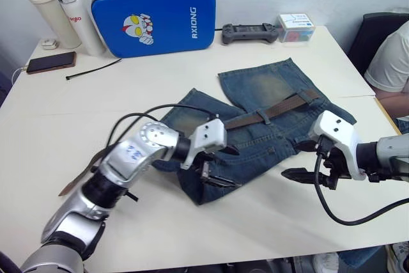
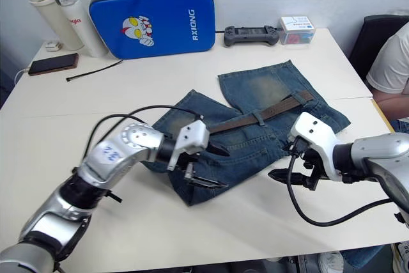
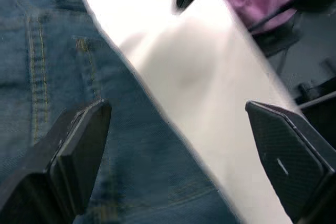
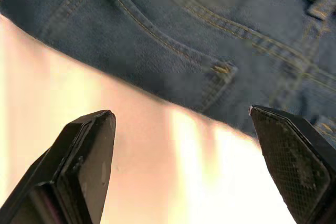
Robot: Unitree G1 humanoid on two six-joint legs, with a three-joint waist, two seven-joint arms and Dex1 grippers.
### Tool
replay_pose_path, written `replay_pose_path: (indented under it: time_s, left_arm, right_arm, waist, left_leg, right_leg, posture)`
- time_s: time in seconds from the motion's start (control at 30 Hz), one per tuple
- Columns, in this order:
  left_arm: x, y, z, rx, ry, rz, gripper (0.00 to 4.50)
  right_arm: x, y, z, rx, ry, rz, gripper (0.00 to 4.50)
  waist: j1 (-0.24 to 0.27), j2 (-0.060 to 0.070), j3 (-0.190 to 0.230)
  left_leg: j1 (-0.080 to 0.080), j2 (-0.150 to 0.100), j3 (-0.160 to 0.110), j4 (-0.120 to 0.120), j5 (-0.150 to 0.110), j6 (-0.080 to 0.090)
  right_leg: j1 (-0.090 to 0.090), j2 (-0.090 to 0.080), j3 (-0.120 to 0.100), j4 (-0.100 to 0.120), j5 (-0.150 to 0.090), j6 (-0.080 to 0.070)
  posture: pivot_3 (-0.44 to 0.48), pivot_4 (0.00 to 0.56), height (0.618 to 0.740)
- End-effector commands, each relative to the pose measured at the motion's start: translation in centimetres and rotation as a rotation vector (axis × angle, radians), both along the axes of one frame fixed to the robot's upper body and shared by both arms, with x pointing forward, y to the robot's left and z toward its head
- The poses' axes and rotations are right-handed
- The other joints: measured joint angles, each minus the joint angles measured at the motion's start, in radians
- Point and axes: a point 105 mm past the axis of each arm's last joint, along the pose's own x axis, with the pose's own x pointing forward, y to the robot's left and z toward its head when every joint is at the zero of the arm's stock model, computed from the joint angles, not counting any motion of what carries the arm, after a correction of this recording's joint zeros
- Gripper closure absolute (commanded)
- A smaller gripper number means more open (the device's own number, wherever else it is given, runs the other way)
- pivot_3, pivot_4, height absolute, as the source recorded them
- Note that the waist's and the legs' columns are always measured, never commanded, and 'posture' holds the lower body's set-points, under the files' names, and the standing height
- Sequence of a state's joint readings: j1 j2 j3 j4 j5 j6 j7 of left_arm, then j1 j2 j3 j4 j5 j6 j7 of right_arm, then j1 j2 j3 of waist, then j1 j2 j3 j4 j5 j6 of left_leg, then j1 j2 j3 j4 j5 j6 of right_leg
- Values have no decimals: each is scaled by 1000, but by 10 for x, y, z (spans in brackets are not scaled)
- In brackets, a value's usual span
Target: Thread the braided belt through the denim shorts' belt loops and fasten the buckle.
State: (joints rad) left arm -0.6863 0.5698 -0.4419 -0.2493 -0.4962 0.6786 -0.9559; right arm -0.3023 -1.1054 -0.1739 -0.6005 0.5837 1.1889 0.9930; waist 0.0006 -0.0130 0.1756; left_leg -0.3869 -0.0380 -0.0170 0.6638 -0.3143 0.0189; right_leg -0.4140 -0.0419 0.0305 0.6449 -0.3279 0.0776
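Note:
The denim shorts [image 1: 255, 129] lie flat in the middle of the table. The braided belt [image 1: 281, 107] runs along their waistband, passing under a belt loop [image 1: 261, 117]. A brown strap end [image 1: 71, 182] sticks out behind my left arm. I cannot make out the buckle. My left gripper [image 1: 223, 165] is open over the shorts' near edge; in the left wrist view one finger [image 3: 79, 145] is over denim and the other over bare table. My right gripper [image 1: 295, 161] is open just right of the shorts' near corner, above the table, and its wrist view shows a stitched pocket [image 4: 210, 56].
At the back stand a blue padded case [image 1: 153, 20] and two bottles [image 1: 61, 11]. A phone [image 1: 51, 62] and a thin black cable tie [image 1: 92, 68] lie nearby. Further right are a game controller [image 1: 249, 32] and a small box [image 1: 296, 27]. A person [image 1: 391, 62] sits at the table's right.

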Motion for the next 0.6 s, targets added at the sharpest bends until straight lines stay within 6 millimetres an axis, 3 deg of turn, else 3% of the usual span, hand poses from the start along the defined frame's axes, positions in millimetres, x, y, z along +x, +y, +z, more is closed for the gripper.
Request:
replay_pose_path:
  time_s: [0.03, 0.23, 0.4, 0.6]
  left_arm:
    - [13, 2, -63, 264, -112, -90, 418]
    - [29, 39, -65, 386, -198, -141, 2388]
    - [62, 78, -50, 443, -296, -51, 4389]
    - [87, 142, -38, 553, -345, 52, 4452]
  right_arm:
    - [-11, -12, 27, -24, -109, -99, 0]
    - [-15, -14, 34, -44, -132, -91, 0]
    - [-15, -9, 29, -38, -100, -47, 0]
    - [-1, 5, 29, 17, -104, 33, 0]
  waist:
    - [5, 0, 0]
    - [12, 0, 0]
    - [4, 0, 0]
    - [-11, 0, 0]
  left_leg:
    - [0, 0, 0, 0, 0, 0]
    - [0, 0, 0, 1, 0, 1]
    - [0, 0, 0, 1, 0, 1]
    - [2, 0, 1, 1, -1, 5]
  right_leg:
    - [0, 0, 0, -1, 0, 0]
    - [-1, 0, 1, 0, 0, 0]
    - [-1, 0, 1, 1, 0, 0]
    - [-1, 0, 1, 4, 0, 0]
  posture:
    - [0, 150, 738]
    - [0, 150, 738]
    - [0, 150, 738]
    - [0, 150, 738]
